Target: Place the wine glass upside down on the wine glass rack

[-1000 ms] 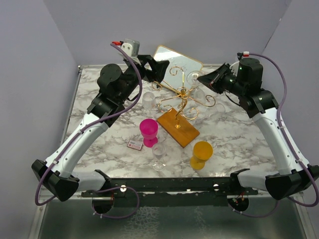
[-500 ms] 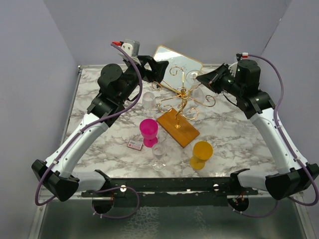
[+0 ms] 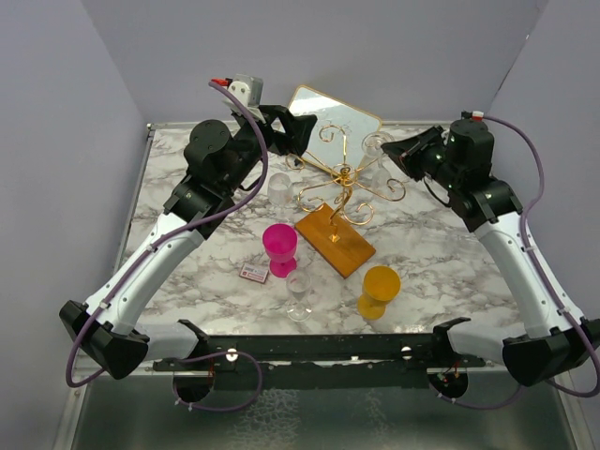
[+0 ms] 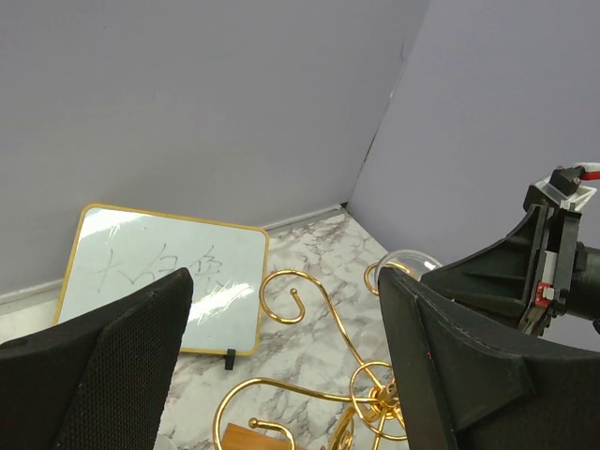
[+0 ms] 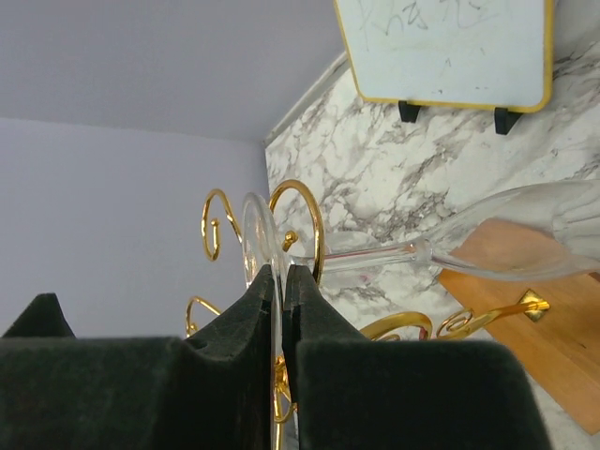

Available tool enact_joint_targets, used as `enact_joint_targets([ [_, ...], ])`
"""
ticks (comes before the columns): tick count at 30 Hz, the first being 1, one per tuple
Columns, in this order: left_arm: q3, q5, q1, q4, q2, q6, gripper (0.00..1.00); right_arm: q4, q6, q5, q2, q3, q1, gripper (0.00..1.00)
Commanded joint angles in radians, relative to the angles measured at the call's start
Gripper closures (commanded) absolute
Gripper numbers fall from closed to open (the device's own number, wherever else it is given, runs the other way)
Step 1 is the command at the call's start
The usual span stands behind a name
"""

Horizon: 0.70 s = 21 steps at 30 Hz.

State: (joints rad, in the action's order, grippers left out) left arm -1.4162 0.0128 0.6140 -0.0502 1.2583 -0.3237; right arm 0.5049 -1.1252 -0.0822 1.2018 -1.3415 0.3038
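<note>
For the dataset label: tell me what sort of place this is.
Probably a lab robot-testing booth, not a home: left arm and right arm bolted at a marble-patterned table, plain lavender walls closing it in, and staged props: a wine glass rack, pink goblet, yellow goblet.

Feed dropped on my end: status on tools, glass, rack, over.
Left tool open, empty. Right tool shut on wine glass foot. Stem at wine glass rack curl. Whiteboard behind rack.

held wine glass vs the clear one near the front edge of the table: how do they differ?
The held wine glass is pinched by its foot in the right gripper, up by the wine glass rack; the front clear glass is untouched. Front one stands upright on the marble table; held one is off it. Both clear, stemmed.
</note>
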Motion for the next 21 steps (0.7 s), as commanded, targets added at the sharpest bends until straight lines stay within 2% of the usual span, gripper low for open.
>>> enact_joint_targets([
  [1,-0.022,0.009,-0.010,-0.002,-0.007,0.004,0.17,-0.019,-0.026,0.137,-0.028,-0.025,-0.005,0.99],
  [16,-0.030,0.005,-0.015,0.015,-0.013,0.005,0.17,-0.158,0.031,0.107,0.046,-0.074,-0.005,0.99],
  [21,-0.029,0.007,-0.017,0.016,-0.017,0.006,0.17,-0.148,0.062,0.015,0.097,-0.114,-0.005,0.99],
])
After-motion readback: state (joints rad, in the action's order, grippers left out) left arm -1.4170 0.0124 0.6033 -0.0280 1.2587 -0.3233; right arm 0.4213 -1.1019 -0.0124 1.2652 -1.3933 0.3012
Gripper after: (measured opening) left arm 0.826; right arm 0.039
